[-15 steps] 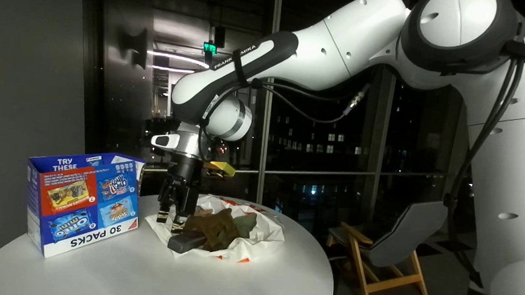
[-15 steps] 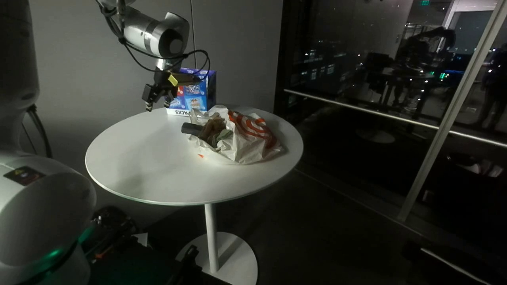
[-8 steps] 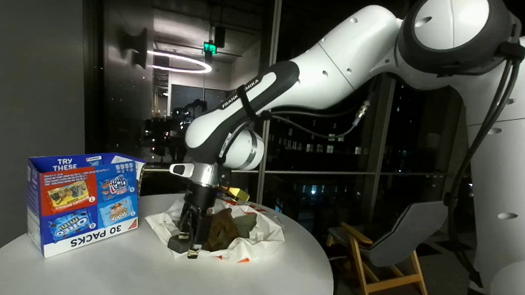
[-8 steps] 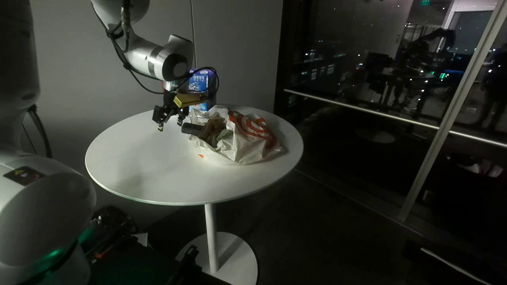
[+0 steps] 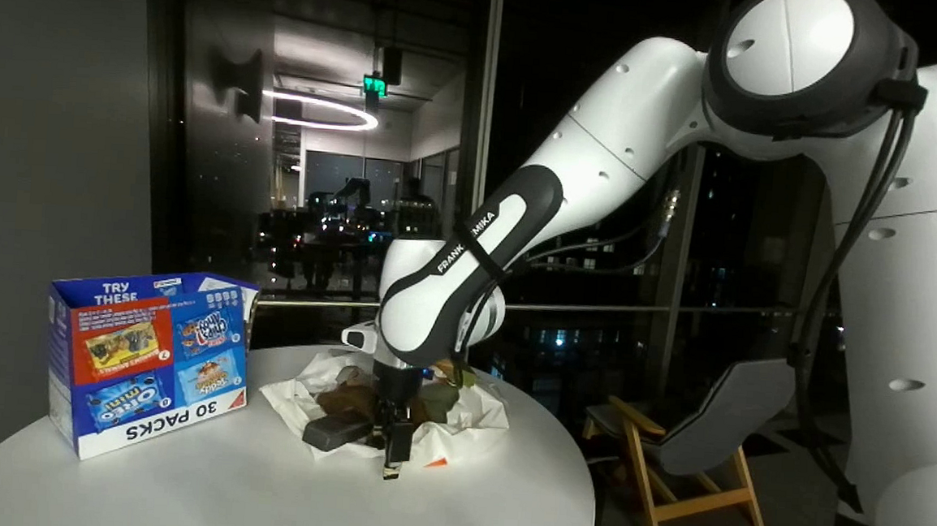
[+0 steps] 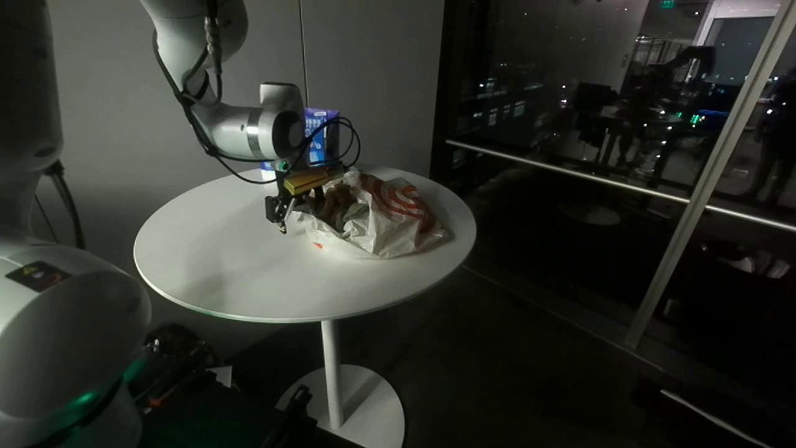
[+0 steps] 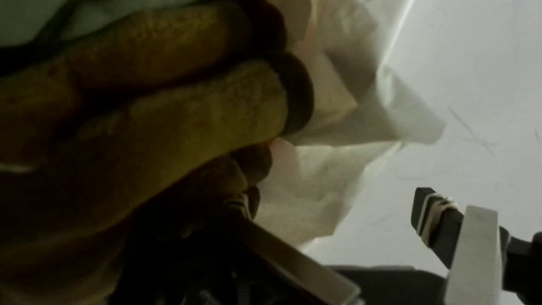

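Gripper [image 7: 334,205] now sits lower, jaws apart, at the brown bundle [image 7: 203,116]; contact is unclear, but nothing looks gripped yet.

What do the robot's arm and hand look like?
The arm is white and rounded with dark parts, black cables and a black strap between the letters FRANK and MIKA. Its black gripper has two fingers, silver bars and pale bands. A yellow block sits nearby.
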Robot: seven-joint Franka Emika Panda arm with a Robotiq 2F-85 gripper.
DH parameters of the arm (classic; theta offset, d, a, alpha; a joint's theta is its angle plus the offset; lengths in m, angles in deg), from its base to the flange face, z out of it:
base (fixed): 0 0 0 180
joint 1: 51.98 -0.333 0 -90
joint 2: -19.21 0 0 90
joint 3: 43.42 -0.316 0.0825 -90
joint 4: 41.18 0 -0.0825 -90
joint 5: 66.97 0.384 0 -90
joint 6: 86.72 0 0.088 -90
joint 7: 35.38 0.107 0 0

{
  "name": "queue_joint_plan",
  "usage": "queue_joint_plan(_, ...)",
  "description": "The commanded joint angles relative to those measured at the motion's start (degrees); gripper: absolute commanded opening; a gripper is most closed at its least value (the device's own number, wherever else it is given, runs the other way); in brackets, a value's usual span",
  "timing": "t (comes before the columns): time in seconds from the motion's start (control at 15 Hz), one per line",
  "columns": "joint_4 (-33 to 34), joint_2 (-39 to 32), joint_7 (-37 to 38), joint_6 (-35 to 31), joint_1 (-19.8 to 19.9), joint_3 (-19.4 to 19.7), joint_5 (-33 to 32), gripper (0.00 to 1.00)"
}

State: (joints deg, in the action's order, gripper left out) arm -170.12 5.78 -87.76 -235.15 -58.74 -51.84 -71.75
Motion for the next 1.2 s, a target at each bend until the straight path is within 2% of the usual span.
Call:
queue_joint_plan(0.0, 0.1, -1.0, 6.9, -0.4, -0.4, 2.3, -8.6, 0.75)
queue_joint_plan(0.07, 0.3, -1.3, 7.5, 0.1, -0.1, 2.4, -10.0, 0.74)
queue_joint_plan(0.13, 0.3, -1.6, 8.0, 0.2, 0.0, 2.3, -11.0, 0.68)
queue_joint_plan(0.2, 0.2, -1.7, 8.9, -0.1, 0.0, 2.5, -12.5, 0.58)
queue_joint_plan(0.47, -0.2, -1.7, 10.8, -0.9, -0.2, 2.7, -16.6, 0.3)
queue_joint_plan(0.6, -0.4, -1.9, 9.1, -0.4, 0.5, 1.5, -15.3, 0.15)
queue_joint_plan(0.67, -0.3, -2.0, 6.2, -0.2, 1.5, 0.3, -12.5, 0.08)
queue_joint_plan(0.8, -0.4, -2.4, -0.7, -0.3, 3.6, -2.1, -6.6, 0.06)
queue_joint_plan(0.87, -1.0, -2.1, -6.5, -0.8, 5.1, -4.2, -1.5, 0.04)
queue_joint_plan(1.13, -2.6, 1.1, -24.4, 2.0, 13.6, -13.9, 13.5, 0.08)
